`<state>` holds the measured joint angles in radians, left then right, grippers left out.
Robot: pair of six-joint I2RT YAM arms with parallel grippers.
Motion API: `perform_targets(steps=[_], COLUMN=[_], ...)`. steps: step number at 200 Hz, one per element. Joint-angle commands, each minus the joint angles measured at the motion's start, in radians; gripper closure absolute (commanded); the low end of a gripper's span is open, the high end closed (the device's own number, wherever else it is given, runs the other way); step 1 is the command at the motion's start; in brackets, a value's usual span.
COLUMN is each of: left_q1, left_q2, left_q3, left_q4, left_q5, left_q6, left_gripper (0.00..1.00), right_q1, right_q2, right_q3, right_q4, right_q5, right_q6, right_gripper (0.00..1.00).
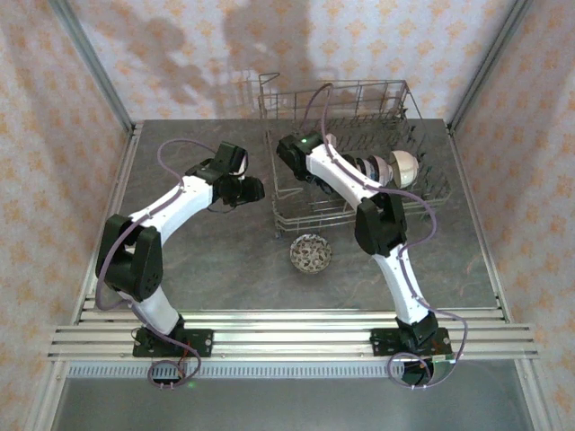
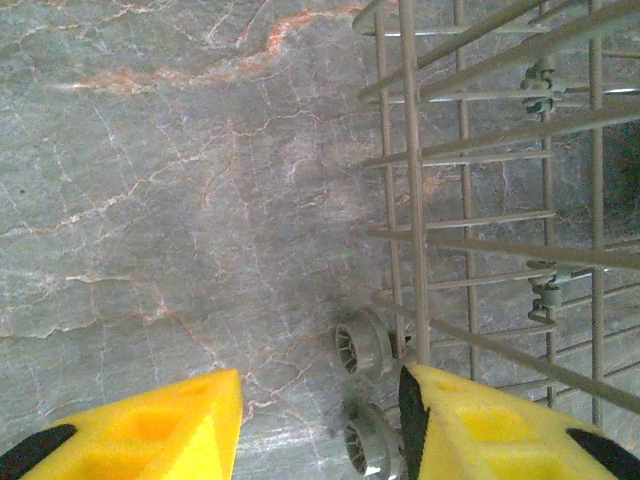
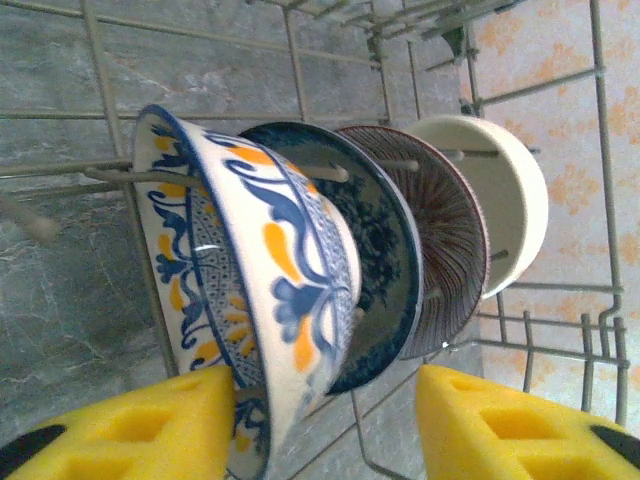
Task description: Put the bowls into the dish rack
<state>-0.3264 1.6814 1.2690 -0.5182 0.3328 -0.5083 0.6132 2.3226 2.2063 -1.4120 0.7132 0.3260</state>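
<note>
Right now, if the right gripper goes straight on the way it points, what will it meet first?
Most likely the blue-and-orange patterned bowl, which stands on edge in the dish rack just ahead of the open right gripper. The exact depth is unclear.

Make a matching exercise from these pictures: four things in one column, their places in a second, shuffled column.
Things
1. blue, white and orange patterned ceramic bowl
2. plain cream ceramic bowl
3. dark speckled round bowl
4. left gripper

Places
A. on the grey marble table, in front of the grey wire dish rack
B. end of the row in the rack, farthest from the right gripper
C. outside the rack's wall, over bare table
D. near end of the row, between the right gripper's fingers

Pairs: 1-D, 2-B, 3-A, 4-C
</note>
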Motion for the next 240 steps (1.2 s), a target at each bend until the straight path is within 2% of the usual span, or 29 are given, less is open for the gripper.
perform_targets(steps=[1, 32, 73, 113, 145, 185, 240], left_q1=[0.006, 0.002, -0.034, -0.133, -0.222, -0.354, -0.497], left_q2=[-0.056, -0.088, -0.121, -0.199, -0.254, -0.340, -0.234], left_q3=[-0.019, -0.045, -0.060, -0.120, -0.178, -0.276, -0.285], left_q4=[-0.008, -0.028, -0.081, -0.135, -0.182, -0.117, -0.005], left_q5=[-0.018, -0.029, -0.123, -0.221, -0.260, -0.304, -0.273], left_q6=[-0.009, -0.009, -0.033, -0.135, -0.224, -0.377, -0.437], left_gripper=[0.52, 0.47, 0.44, 0.43, 0.43, 0.43, 0.42], right_q1=[-0.024, -0.023, -0.025, -0.029, -0.036, -0.050, -0.058], right_q2=[-0.083, -0.190, -0.279, -0.397, -0.556, -0.695, -0.833], right_q3=[-0.031, -0.087, -0.139, -0.210, -0.354, -0.517, -0.673], right_q4=[0.033, 0.081, 0.129, 0.166, 0.222, 0.285, 0.335], right_q5=[-0.018, -0.068, -0.103, -0.159, -0.240, -0.311, -0.319], right_q6=[-0.001, -0.043, -0.097, -0.112, -0.108, -0.130, -0.146], right_gripper=[0.40, 0.26, 0.13, 0.11, 0.10, 0.10, 0.10])
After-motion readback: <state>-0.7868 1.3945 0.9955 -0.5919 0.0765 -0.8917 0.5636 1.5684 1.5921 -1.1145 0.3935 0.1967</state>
